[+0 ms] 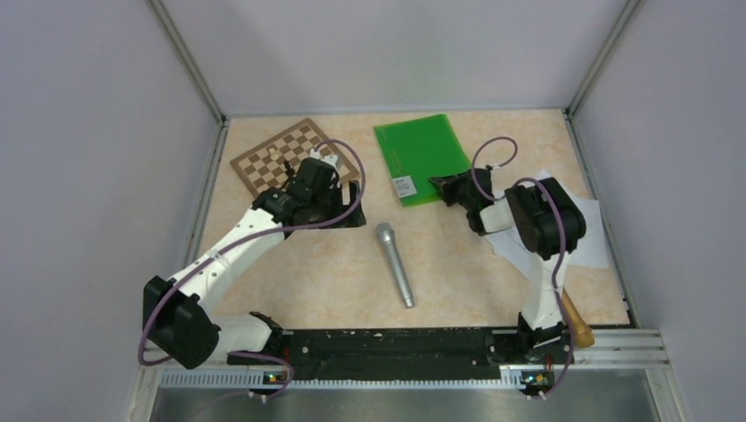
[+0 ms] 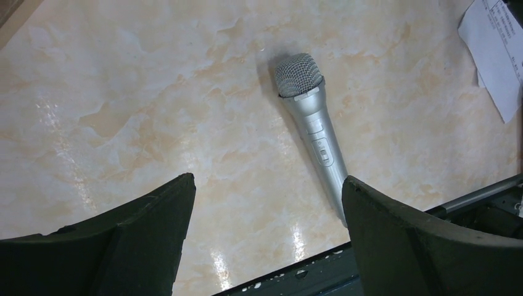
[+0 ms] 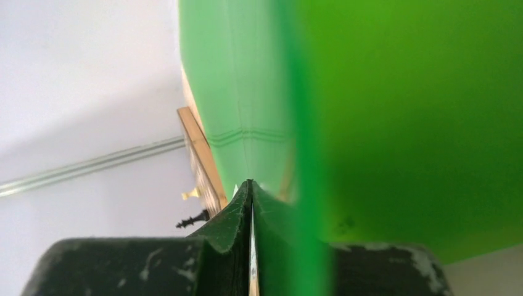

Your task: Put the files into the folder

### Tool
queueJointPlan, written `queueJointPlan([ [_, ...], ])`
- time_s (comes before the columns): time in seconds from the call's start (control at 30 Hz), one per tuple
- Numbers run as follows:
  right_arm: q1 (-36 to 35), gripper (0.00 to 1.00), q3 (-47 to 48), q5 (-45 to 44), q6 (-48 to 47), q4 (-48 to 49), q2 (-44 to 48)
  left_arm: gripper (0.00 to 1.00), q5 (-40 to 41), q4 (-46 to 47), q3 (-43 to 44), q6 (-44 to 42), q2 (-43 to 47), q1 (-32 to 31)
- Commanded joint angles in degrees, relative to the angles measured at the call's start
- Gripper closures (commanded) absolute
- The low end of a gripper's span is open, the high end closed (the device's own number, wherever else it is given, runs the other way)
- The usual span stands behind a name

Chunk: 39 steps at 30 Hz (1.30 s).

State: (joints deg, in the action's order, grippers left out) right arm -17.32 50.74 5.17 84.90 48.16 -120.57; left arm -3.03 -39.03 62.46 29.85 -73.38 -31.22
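The green folder [image 1: 420,156] lies flat at the back middle of the table, its white label [image 1: 404,186] near its front edge. My right gripper [image 1: 449,186] is at the folder's near right corner. In the right wrist view its jaws are pressed together [image 3: 250,188] on the edge of the folder's cover [image 3: 401,123], which fills the view. The files [image 1: 591,236] are white printed sheets on the table at the right, partly hidden under my right arm. One corner shows in the left wrist view [image 2: 496,52]. My left gripper [image 1: 352,209] hovers open and empty [image 2: 268,203] over bare table.
A silver microphone [image 1: 396,264] lies mid-table, also in the left wrist view [image 2: 311,132]. A brown checkered board [image 1: 281,158] sits at the back left with small chess pieces [image 3: 192,219]. A wooden handle [image 1: 576,318] lies by the right arm's base. Walls enclose the table.
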Motion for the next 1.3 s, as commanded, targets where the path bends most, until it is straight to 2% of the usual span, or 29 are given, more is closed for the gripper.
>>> queueJointPlan([
  [0.0,1.59,1.0,-5.87,0.13,-11.13,-1.37,14.74,0.07,1.11,0.99,3.91,1.34,0.52,0.17],
  [0.17,1.77,1.0,-1.46,0.23,-28.08,-13.52,24.82,0.07,-1.78,3.27,6.81,3.96,-1.75,0.2],
  [0.37,1.68,1.0,6.45,-0.29,-44.5,-26.0,30.59,0.07,-0.43,4.19,9.49,4.3,-2.55,0.81],
  [0.53,1.69,1.0,10.8,-5.64,-56.24,-36.21,36.25,0.07,-0.18,4.24,9.86,3.72,-2.53,2.01],
  [0.67,1.68,1.0,8.77,-11.73,-64.01,-41.44,42.92,0.07,-1.8,5.15,10.25,3.98,-3.17,2.96],
  [0.8,0.39,1.0,2.36,-14.04,-71.29,-40.18,49.51,0.07,-3.91,6.29,12.17,4.87,-5.3,3.91],
  [0.9,-3.8,1.0,-3.23,-17.62,-76.82,-36.57,52.99,0.07,-5.07,6.24,15.34,5.57,-8.13,4.81],
  [1.03,-12.13,1.0,-8.05,-27.86,-84.16,-33.28,52.91,0.07,-9.54,6.11,21.06,7.26,-12.0,7.56],
  [1.13,-15.07,1.0,-11.67,-28.34,-87.24,-30.14,52.83,0.08,-15.1,7.21,24.53,8.46,-13.89,9.91],
  [1.2,-17.55,1.0,-15.49,-28.41,-90.6,-24.91,53.63,0.07,-16.5,7.17,27.13,9.22,-15.04,10.67],
  [1.27,-20.93,1.0,-18.89,-30.19,-94.04,-18.32,54.02,0.01,-13.22,4.42,30.15,11.14,-16.45,10.85],
])
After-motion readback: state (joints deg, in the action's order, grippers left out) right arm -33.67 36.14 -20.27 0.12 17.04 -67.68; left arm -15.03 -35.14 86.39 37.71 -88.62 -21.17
